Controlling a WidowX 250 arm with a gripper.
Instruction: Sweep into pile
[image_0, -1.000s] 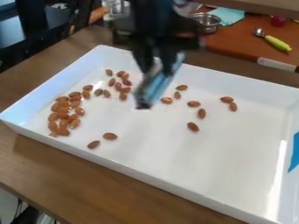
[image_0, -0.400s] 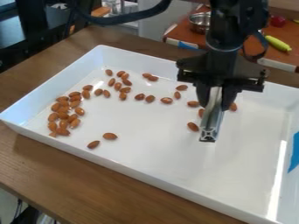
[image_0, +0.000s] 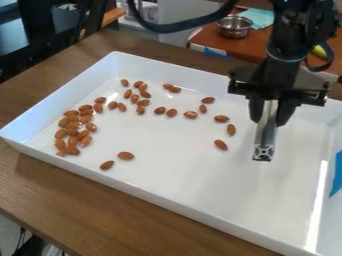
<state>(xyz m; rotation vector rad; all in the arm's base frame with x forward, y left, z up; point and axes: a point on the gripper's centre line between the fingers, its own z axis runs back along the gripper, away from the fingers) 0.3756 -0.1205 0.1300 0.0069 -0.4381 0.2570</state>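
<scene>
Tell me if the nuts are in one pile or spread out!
Spread out. Many almonds bunch at the picture's left, others lie scattered across the tray.

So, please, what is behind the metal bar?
The floor of the white tray shows on both sides of the metal bar; anything directly behind is hidden.

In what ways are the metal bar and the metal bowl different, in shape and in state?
The metal bar is long and narrow, while the metal bowl is round and open at the top. The bar is held by the gripper, steeply slanted; the bowl stands unheld on the reddish-brown surface behind. Both look silvery.
</scene>
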